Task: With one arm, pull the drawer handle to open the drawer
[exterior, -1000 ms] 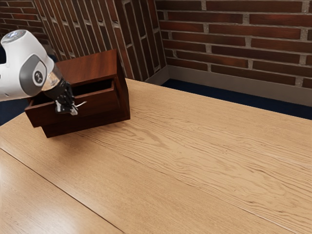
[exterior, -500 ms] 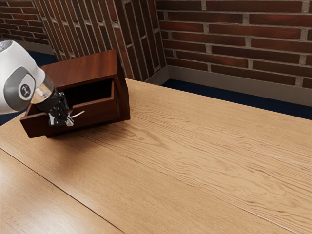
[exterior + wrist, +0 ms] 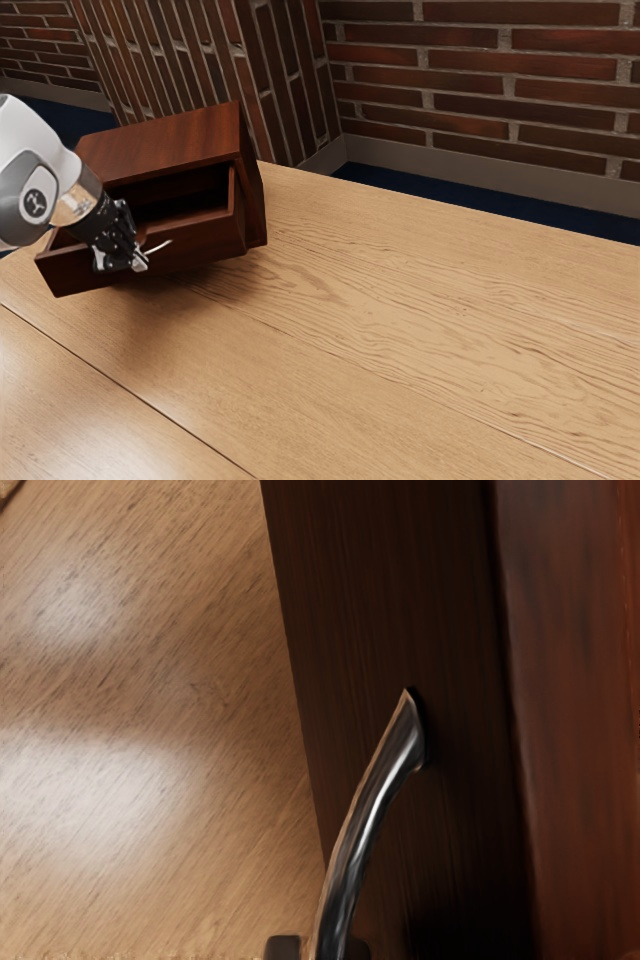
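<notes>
A dark red-brown wooden cabinet (image 3: 190, 150) stands at the table's far corner in the exterior view's left. Its drawer (image 3: 200, 235) is pulled well out toward the exterior view's front and a little left, with a dark gap behind its front. A curved silver handle (image 3: 155, 246) sits on the drawer front. My black gripper (image 3: 118, 262) is shut on that handle's end. In the wrist view the handle (image 3: 375, 810) arcs off the dark drawer front (image 3: 420, 620) and runs down under my hand.
The light wooden table (image 3: 400, 330) stretches wide toward the exterior view's right and front. A brick wall (image 3: 470, 70) stands behind it, close behind the cabinet. A seam in the tabletop (image 3: 120, 385) runs diagonally near the front left.
My hand has moved mostly down in the exterior view and slightly left, drawing the drawer farther out of the cabinet. The gap behind the drawer front has widened.
</notes>
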Controlling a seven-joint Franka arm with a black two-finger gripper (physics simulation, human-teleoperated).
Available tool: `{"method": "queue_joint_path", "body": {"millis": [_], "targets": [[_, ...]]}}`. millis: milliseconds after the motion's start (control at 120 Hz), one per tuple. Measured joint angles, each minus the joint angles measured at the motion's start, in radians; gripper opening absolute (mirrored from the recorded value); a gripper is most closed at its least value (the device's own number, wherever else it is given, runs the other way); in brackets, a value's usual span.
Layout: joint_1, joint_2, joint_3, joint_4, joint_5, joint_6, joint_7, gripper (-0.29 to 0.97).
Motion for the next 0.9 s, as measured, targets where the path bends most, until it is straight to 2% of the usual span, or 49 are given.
{"method": "queue_joint_path", "body": {"millis": [400,617,758,800,858,900], "targets": [[0.029,-0.068,-0.038,-0.060,0.012,0.014,-0.015,-0.11],[0.026,-0.087,-0.038,-0.065,0.030,0.019,-0.020,0.13],[-0.042,-0.115,-0.042,-0.072,0.035,0.018,-0.022,0.29],[-0.004,-0.143,-0.088,-0.087,0.035,0.017,-0.022,0.35],[0.127,-0.203,-0.226,-0.112,0.036,0.014,-0.022,0.43],[0.177,-0.234,-0.282,-0.119,0.037,-0.001,-0.022,0.47]]}}
